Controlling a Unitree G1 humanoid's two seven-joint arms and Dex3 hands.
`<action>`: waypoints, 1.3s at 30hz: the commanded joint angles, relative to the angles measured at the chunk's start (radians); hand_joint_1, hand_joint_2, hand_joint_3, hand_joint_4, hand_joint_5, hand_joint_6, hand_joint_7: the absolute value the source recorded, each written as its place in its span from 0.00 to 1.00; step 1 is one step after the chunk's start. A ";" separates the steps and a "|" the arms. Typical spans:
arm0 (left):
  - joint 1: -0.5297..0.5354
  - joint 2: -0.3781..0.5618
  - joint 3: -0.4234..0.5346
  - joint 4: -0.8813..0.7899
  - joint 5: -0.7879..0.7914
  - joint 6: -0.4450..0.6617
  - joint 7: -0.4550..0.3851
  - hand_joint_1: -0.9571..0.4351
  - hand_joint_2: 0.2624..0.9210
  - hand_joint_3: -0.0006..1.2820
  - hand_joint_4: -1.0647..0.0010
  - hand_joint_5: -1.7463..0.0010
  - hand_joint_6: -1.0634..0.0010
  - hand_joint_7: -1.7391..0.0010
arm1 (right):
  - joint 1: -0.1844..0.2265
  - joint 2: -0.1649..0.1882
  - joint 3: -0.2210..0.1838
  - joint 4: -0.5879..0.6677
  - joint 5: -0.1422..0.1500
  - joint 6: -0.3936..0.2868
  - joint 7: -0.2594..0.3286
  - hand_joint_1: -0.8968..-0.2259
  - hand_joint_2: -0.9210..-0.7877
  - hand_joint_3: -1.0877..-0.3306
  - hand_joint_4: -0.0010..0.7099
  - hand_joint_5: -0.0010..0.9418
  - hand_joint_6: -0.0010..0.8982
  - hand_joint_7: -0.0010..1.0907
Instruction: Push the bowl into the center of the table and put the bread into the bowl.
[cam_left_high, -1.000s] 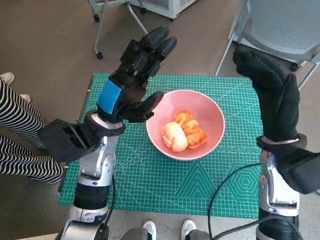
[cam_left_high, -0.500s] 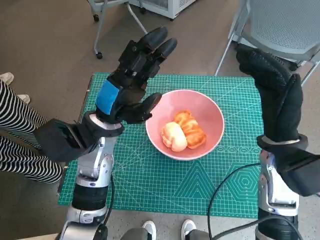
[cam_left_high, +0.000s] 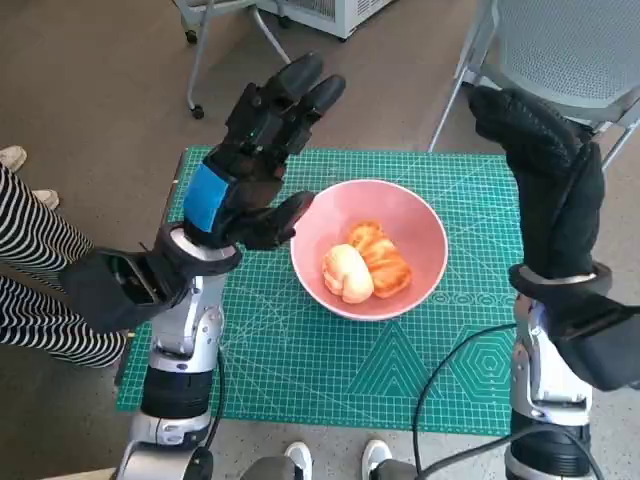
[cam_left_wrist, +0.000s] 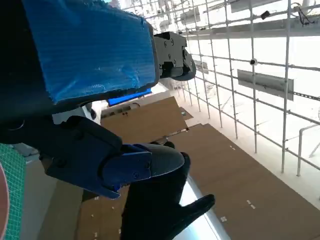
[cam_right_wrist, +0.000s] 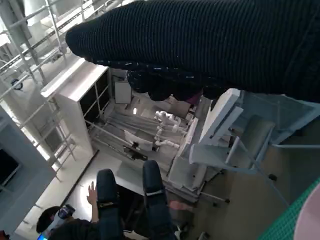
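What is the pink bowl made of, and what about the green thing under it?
The pink bowl looks like smooth plastic or glazed ceramic: one even colour with a soft sheen, so either could be right. The green mat looks like a matte rubbery cutting mat, since it lies flat and carries printed white grid lines and shapes.

green cutting mat (cam_left_high: 300, 370), grey chair (cam_left_high: 565, 50), striped legs (cam_left_high: 30, 290)

A small table, covered by a green cutting mat (cam_left_high: 330, 370), carries 1 pink bowl (cam_left_high: 425, 235) near its middle.
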 joint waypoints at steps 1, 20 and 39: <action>-0.016 0.000 0.018 0.034 -0.026 -0.035 -0.023 0.23 1.00 0.34 1.00 0.82 1.00 0.77 | 0.001 -0.010 0.003 0.005 0.005 0.025 0.015 0.30 0.00 0.50 0.32 0.01 0.11 0.50; -0.018 -0.007 0.032 0.072 -0.037 -0.070 -0.036 0.24 1.00 0.31 0.99 0.81 1.00 0.75 | -0.030 -0.011 0.013 -0.005 0.017 0.089 0.036 0.25 0.00 0.53 0.29 0.00 0.10 0.51; -0.012 -0.007 0.026 0.068 -0.028 -0.074 -0.034 0.25 1.00 0.30 0.98 0.82 1.00 0.73 | -0.033 -0.002 0.010 -0.002 0.049 0.121 0.064 0.28 0.00 0.52 0.27 0.00 0.09 0.52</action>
